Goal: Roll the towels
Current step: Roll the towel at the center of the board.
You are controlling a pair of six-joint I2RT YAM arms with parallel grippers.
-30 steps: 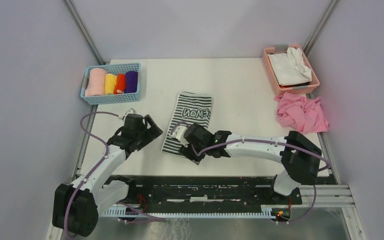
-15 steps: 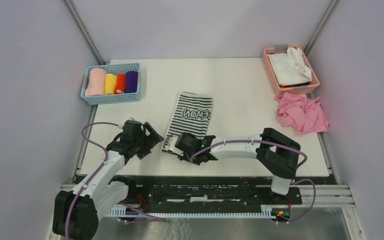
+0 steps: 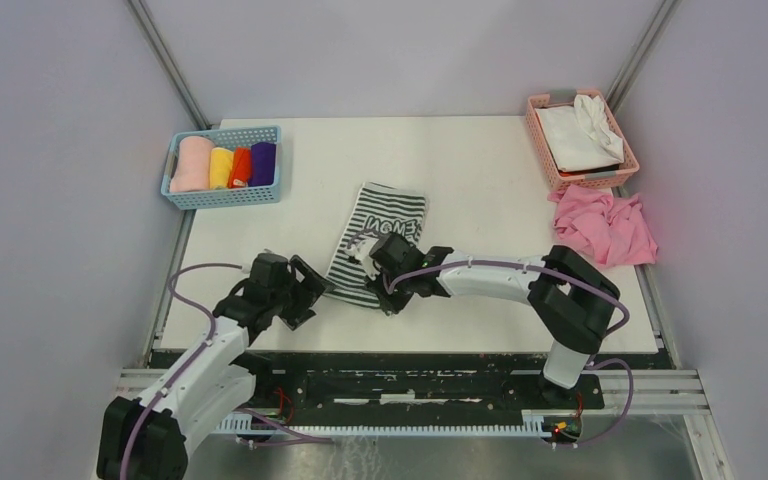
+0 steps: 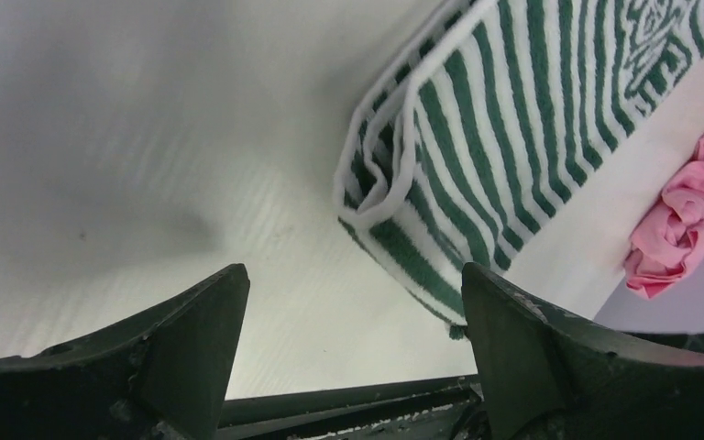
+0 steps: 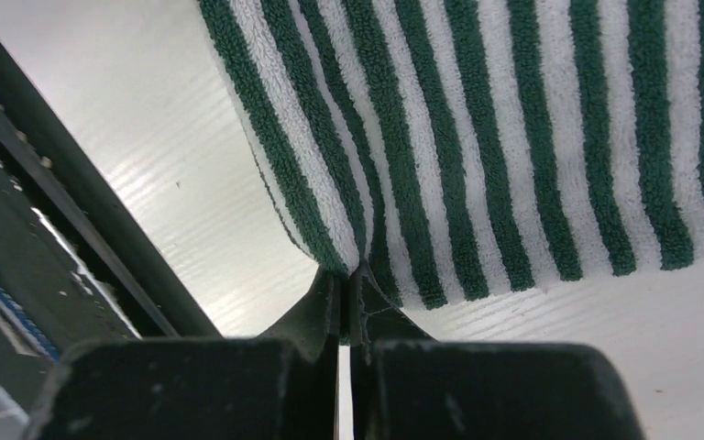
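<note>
A blue plastic basket (image 3: 222,196) and a crumpled pink cloth (image 3: 605,228) sat well clear. The green-and-white striped towel (image 3: 385,225) lay between them, its near edge pinched by the right gripper (image 5: 346,280). The left gripper (image 4: 350,275) gaped empty beside it.

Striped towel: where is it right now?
Top view: the green-and-white striped towel lies in the middle of the table, its near edge pinched in the right gripper, with the open left gripper just to its left.
</note>
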